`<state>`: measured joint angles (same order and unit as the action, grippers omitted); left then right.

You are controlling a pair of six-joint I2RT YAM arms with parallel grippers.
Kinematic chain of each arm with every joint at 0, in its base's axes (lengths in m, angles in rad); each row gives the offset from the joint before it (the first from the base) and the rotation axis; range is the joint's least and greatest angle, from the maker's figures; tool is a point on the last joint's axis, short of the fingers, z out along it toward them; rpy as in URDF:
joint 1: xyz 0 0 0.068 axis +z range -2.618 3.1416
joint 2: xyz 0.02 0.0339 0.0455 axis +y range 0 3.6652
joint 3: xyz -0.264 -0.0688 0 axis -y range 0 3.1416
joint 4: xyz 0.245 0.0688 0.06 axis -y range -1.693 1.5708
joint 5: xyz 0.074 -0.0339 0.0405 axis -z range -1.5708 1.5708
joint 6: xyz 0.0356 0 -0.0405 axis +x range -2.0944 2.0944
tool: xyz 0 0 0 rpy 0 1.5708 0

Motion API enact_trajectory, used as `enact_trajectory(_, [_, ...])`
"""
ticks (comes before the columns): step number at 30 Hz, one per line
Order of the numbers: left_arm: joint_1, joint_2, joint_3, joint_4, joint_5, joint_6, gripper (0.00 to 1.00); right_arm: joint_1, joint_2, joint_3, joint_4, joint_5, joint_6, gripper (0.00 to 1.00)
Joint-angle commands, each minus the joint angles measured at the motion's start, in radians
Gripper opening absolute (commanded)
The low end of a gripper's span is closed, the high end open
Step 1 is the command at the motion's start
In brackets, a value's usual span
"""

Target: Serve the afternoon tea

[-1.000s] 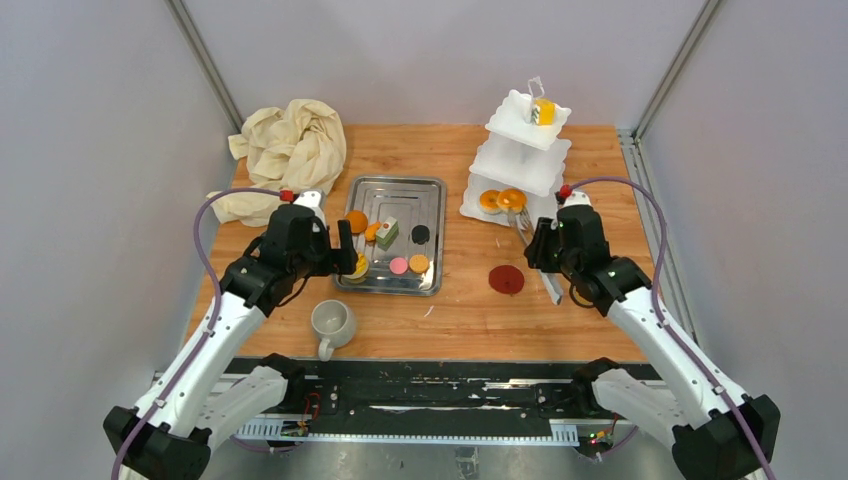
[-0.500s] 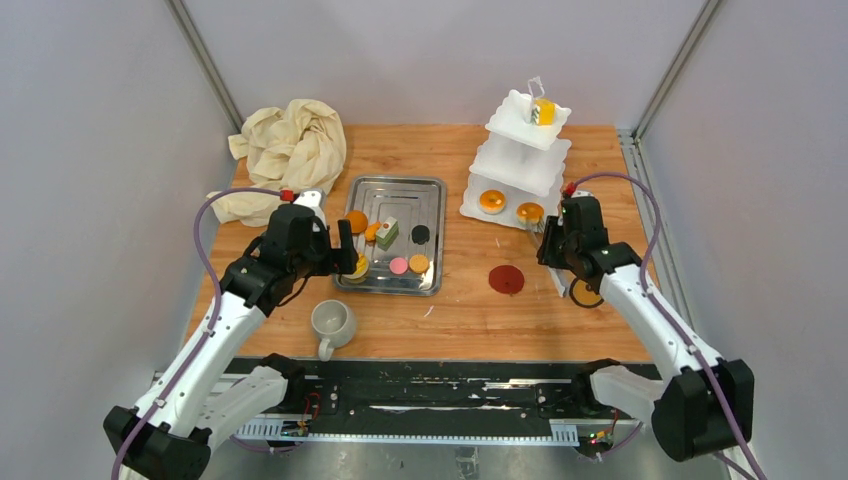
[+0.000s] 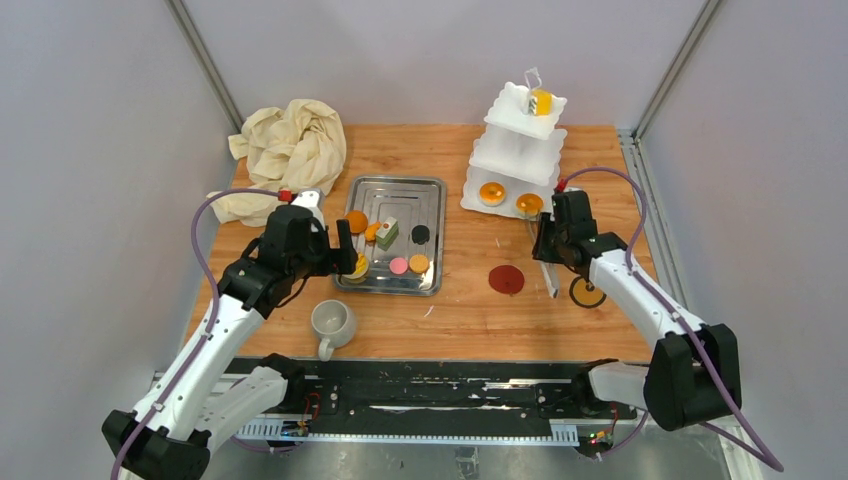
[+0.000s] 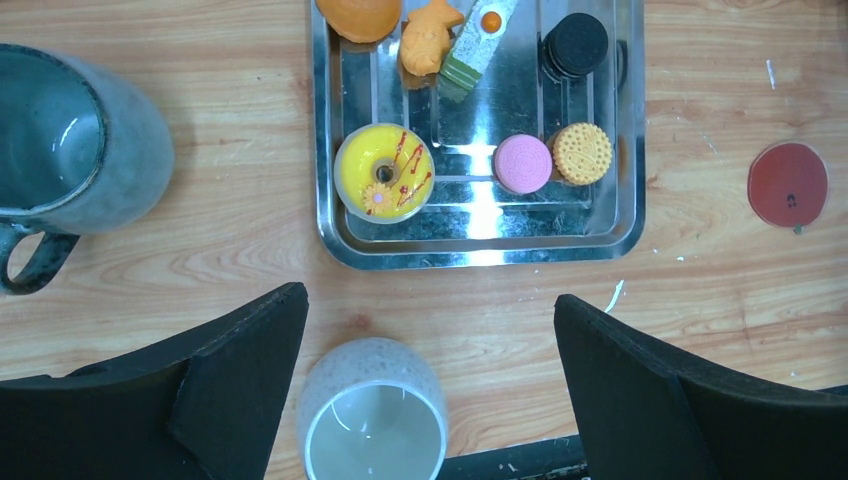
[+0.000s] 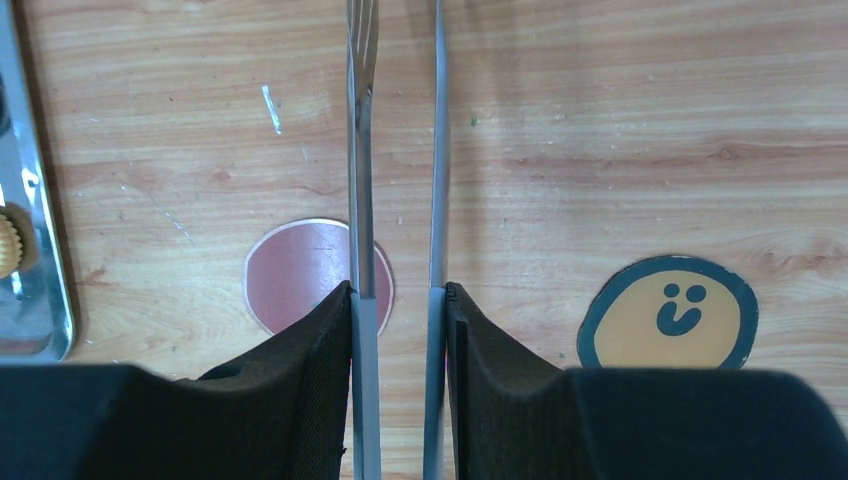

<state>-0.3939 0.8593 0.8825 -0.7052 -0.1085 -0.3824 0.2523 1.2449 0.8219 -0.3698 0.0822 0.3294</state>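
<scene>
The white three-tier stand (image 3: pixel 515 160) stands at the back right, with two orange tarts (image 3: pixel 491 193) on its bottom tier and a yellow cake (image 3: pixel 541 101) on top. My right gripper (image 3: pixel 545 245) (image 5: pixel 398 290) is shut on metal tongs (image 5: pixel 360 150), just near of the stand; nothing shows between the tong arms. My left gripper (image 3: pixel 345 250) (image 4: pixel 430 310) is open above the off-white mug (image 4: pixel 372 410) (image 3: pixel 332 323). The grey mug (image 4: pixel 70 130) stands to its left. An orange cake (image 4: pixel 360 15), a green-layered cake (image 4: pixel 465 55), a black cake (image 4: pixel 575 45), a pink cake (image 4: pixel 523 163) and a yellow ring cake (image 4: pixel 384 172) lie in the steel tray (image 3: pixel 395 190).
A cream cloth (image 3: pixel 290 145) is bunched at the back left. A red coaster (image 3: pixel 506 279) and a yellow smiley coaster (image 3: pixel 586 292) lie on the wood near my right gripper. A biscuit (image 4: pixel 582 153) lies in the tray.
My right gripper lowered the second orange tart to the bottom tier with the tongs. The stand shifted slightly away. The left arm has not moved.
</scene>
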Motion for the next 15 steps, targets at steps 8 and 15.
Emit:
enact_trajectory(8, [0.007, -0.006, 0.023, 0.007, 0.000, -0.012, 0.98, -0.025, -0.060, 0.064, 0.078, 0.030, 0.009, 0.24])
enact_trajectory(15, [0.007, -0.012, 0.026, 0.001, -0.003, -0.014, 0.98, -0.042, 0.057, 0.090, 0.125, 0.035, -0.002, 0.30])
